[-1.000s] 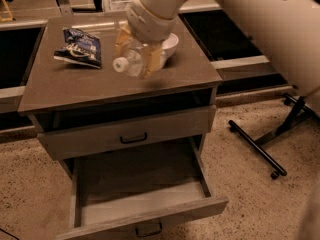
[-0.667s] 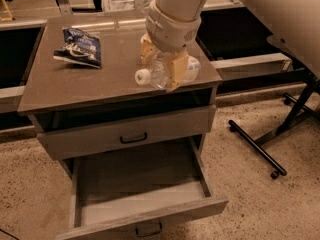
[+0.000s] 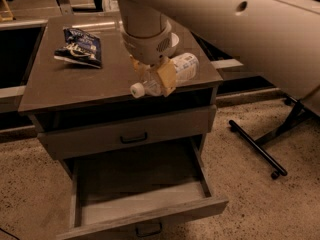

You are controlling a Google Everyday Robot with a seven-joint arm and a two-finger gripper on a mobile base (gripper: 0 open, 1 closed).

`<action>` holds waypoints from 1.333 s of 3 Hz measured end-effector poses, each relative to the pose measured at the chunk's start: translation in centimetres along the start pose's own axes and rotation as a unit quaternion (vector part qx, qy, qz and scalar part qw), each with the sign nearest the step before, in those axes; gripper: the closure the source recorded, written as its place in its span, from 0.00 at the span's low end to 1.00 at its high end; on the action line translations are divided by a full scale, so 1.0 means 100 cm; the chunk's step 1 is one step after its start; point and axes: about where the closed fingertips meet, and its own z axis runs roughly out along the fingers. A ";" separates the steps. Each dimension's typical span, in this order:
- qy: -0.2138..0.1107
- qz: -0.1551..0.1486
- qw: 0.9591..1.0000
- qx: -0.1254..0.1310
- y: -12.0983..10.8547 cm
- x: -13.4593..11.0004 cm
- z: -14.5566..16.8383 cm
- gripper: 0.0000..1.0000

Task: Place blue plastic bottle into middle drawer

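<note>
The blue plastic bottle [image 3: 172, 74], clear with a white cap and pale label, lies sideways in my gripper [image 3: 155, 78], cap pointing to the front left. The gripper is shut on the bottle's neck end and holds it above the front edge of the cabinet top [image 3: 60, 86]. The middle drawer [image 3: 145, 196] is pulled out below, open and empty, its dark handle [image 3: 148, 229] at the front. My arm comes in from the upper right and hides the back of the cabinet top.
A dark blue snack bag [image 3: 80, 46] lies on the cabinet top at the left. The upper handled front [image 3: 130, 134] is shut. A white bowl rim [image 3: 174, 38] shows behind the gripper. A black stand's legs [image 3: 257, 151] lie on the floor to the right.
The gripper has carried the bottle forward and to the right, from the middle of the cabinet top towards its front edge. The view has not changed.
</note>
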 end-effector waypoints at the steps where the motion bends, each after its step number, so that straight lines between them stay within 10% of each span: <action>1: 0.010 0.021 0.999 -0.046 -0.014 0.010 0.036 1.00; 2: -0.017 0.015 0.996 -0.086 -0.037 -0.007 0.105 1.00; 4: -0.042 0.022 0.994 -0.096 -0.032 -0.010 0.124 1.00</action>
